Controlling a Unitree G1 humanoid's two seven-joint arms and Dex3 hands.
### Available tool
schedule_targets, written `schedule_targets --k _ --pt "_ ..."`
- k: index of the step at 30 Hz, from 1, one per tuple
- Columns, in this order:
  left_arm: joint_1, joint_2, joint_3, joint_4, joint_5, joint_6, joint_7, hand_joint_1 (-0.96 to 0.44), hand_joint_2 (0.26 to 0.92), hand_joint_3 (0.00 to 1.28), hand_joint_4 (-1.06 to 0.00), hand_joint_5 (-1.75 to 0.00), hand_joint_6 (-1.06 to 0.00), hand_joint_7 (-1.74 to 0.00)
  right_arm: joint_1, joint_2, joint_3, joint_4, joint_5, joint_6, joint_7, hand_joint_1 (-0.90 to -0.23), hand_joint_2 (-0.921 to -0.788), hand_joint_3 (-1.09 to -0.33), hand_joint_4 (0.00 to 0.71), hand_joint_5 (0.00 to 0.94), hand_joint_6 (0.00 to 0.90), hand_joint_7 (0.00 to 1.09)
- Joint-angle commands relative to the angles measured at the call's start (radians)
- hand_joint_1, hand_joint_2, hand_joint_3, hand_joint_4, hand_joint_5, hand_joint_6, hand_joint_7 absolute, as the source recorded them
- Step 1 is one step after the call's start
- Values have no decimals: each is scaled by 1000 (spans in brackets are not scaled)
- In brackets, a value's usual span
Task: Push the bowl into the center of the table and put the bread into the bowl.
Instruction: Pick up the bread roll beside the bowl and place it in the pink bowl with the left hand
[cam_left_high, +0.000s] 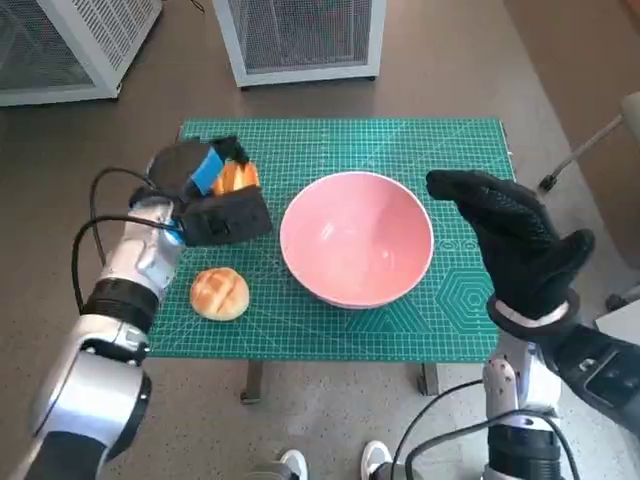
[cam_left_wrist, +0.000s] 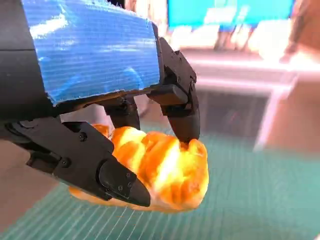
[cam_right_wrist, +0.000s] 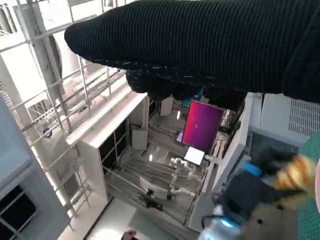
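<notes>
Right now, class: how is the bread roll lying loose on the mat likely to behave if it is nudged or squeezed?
The loose bread roll looks domed and flat-based, so it would probably slide rather than roll. Its scored crust suggests it is light and may dent under a firm squeeze.

We see open green mat (cam_left_high: 400, 150) behind the pink bowl (cam_left_high: 357, 238), and more in front of it. A round bun (cam_left_high: 219, 293) lies on the mat near the left forearm, well apart from the bowl. The right hand (cam_left_high: 515, 235) hangs well above the table to the right of the bowl, leaving that side open.
</notes>
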Motion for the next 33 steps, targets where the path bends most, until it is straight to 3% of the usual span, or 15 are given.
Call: schedule_targets --k 1,8,14,23,33 --pt "53 13 46 -234 -21 9 -1 1 918 41 -715 -1136 -664 -1131 2 3 5 6 4 12 5 -404 -921 -462 383 0 121 677" --pt "160 -1 78 -555 -18 25 -42 1 918 29 -737 -1100 -670 -1136 -1 -1 6 7 5 17 8 -406 -921 -466 384 1 119 685" --pt "202 -5 54 -646 9 -44 -54 1 919 24 -748 -1058 -668 -1161 2 -4 7 1 7 26 7 -404 -921 -468 385 1 114 694" --pt "203 -50 25 -614 -8 -141 -118 0 920 35 -745 -1050 -641 -1199 9 -8 3 -13 2 31 3 -397 -921 -473 383 0 106 707" --pt "192 -95 15 -495 -31 -209 -193 0 920 79 -682 -1201 -608 -1156 21 -7 -2 -25 -6 25 -6 -408 -921 -469 389 3 102 717"
